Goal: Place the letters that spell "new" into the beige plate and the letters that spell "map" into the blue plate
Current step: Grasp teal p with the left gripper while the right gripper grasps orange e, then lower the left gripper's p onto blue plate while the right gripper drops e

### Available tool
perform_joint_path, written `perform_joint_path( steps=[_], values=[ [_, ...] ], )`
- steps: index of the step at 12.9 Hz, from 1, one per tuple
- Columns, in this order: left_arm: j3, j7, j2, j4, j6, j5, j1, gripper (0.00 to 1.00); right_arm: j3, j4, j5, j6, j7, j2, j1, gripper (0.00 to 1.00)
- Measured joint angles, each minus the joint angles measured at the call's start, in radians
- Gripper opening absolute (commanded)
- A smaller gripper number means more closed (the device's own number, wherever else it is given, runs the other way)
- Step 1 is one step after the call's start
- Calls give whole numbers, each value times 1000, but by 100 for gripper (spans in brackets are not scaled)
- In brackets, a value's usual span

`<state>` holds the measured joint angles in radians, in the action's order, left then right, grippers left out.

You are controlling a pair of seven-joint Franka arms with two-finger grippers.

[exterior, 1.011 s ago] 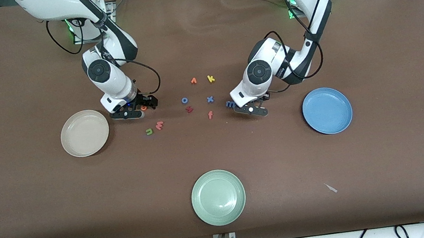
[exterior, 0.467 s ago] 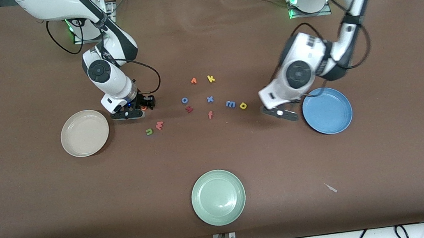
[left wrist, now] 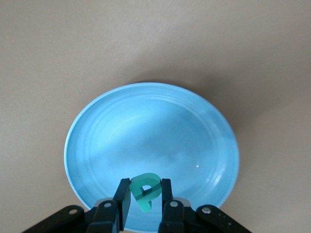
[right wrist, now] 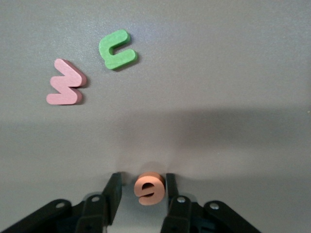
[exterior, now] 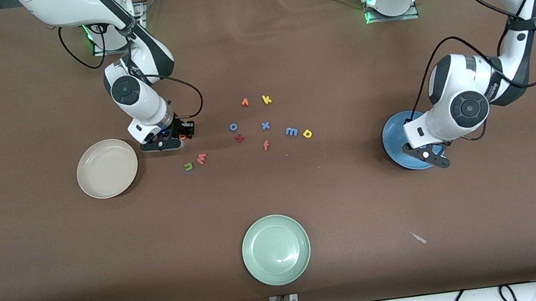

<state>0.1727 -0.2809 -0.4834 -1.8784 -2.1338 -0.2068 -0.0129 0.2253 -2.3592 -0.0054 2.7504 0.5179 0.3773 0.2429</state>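
Observation:
My left gripper (left wrist: 145, 184) hangs over the blue plate (left wrist: 150, 131), shut on the teal rounded letter (left wrist: 146, 190). In the front view it (exterior: 426, 155) covers part of that plate (exterior: 395, 139). My right gripper (right wrist: 143, 177) is down at the table beside the beige plate (exterior: 107, 168). The orange e (right wrist: 148, 189) lies between its fingers: one touches it, the other stands a small gap away. The green n (right wrist: 116, 49) and pink w (right wrist: 65, 89) lie nearer the front camera. The blue m (exterior: 291, 131) and yellow rounded letter (exterior: 307, 134) sit mid-table.
A pale green plate (exterior: 276, 249) sits near the front edge. Loose letters lie mid-table: orange v-shape (exterior: 244, 102), yellow k (exterior: 266, 99), blue o (exterior: 234, 127), blue x (exterior: 265, 125), a dark red one (exterior: 239, 138), orange f (exterior: 265, 145). A small scrap (exterior: 418, 237) lies toward the left arm's end.
My left arm has swung from beside the blue m to over the blue plate, carrying the teal letter. The right gripper stayed put while its fingers narrowed around the orange e.

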Motion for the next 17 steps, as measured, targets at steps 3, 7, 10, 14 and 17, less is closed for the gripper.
perform_joint_path(
  steps=[3, 7, 10, 14, 17],
  values=[
    [2, 0, -42, 3, -24, -6, -1, 33, -1, 0, 0, 3, -13, 0, -1, 28],
    [5, 0, -42, 14, -24, -6, -1, 100, -2, 0, 0, 11, -17, 0, -1, 10],
    [6, 0, -38, 31, -23, -6, -4, 100, -2, 4, 0, 13, -23, 2, -1, 8],
    [53, 21, -3, 80, 22, 15, -3, 100, -20, 123, -1, -184, -59, -8, -1, 7],
    [95, 115, 6, 90, 33, 88, 1, 100, -121, 257, 0, -382, -253, -15, -5, 7]
  ],
)
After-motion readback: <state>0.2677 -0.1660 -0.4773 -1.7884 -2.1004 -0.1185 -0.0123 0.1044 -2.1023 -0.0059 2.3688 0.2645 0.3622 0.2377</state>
